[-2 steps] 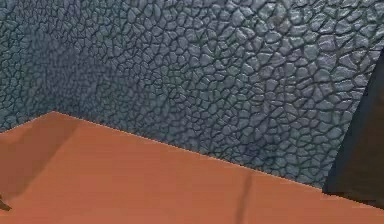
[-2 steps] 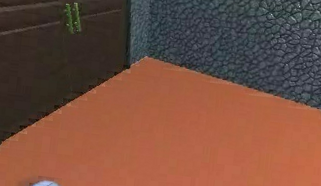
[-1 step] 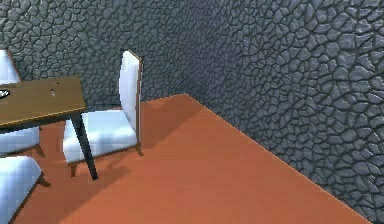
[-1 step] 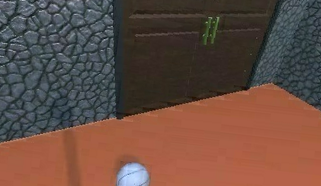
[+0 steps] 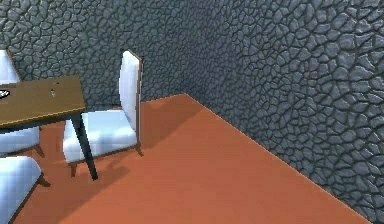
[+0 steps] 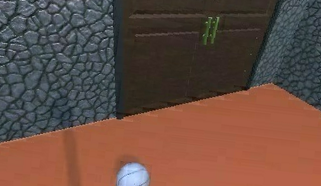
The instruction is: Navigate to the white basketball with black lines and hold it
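Arm side view: white ball (image 6: 132, 179) with dark lines on the floor (image 6: 249, 141) at 6 o'clock; dark door (image 6: 188, 54) at 12. Forward view: table (image 5: 45, 100) and chair (image 5: 112, 118) at 9. Gripper state cannot be told.

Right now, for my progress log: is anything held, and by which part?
Cannot be told; the white ball lies on the orange floor before the dark doors.

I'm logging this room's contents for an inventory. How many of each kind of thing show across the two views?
White chairs: 3
Dark wooden table: 1
Small items on the table: 2
White ball with dark lines: 1
Dark wooden double door: 1
Total: 8
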